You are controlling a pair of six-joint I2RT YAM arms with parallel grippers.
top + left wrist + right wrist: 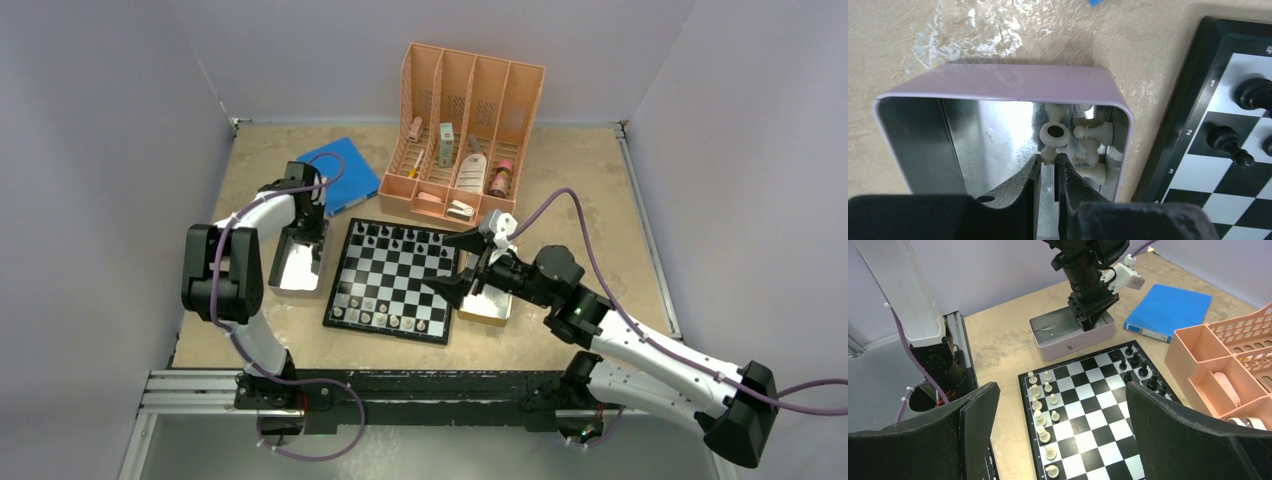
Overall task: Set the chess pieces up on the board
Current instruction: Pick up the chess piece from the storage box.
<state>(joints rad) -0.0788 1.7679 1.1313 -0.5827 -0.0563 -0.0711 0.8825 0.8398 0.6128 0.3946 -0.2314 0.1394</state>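
Note:
The board (pixel 395 280) lies at the table's middle, with black chess pieces (pixel 405 238) along its far rows and white chess pieces (pixel 385 315) along its near rows. My left gripper (pixel 1049 157) reaches down into a shiny metal tin (pixel 998 82) left of the board. It is shut on the narrow end of a white pawn (pixel 1054 135) lying on the tin floor. A few more white pieces (pixel 1095 134) lie against the tin's right wall. My right gripper (pixel 447 262) hovers wide open over the board's right edge, holding nothing.
A second tin (pixel 487 308) sits right of the board, under the right arm. A peach organizer (pixel 465 135) with bottles stands behind the board. A blue book (pixel 345 175) lies at the back left, close to the left arm.

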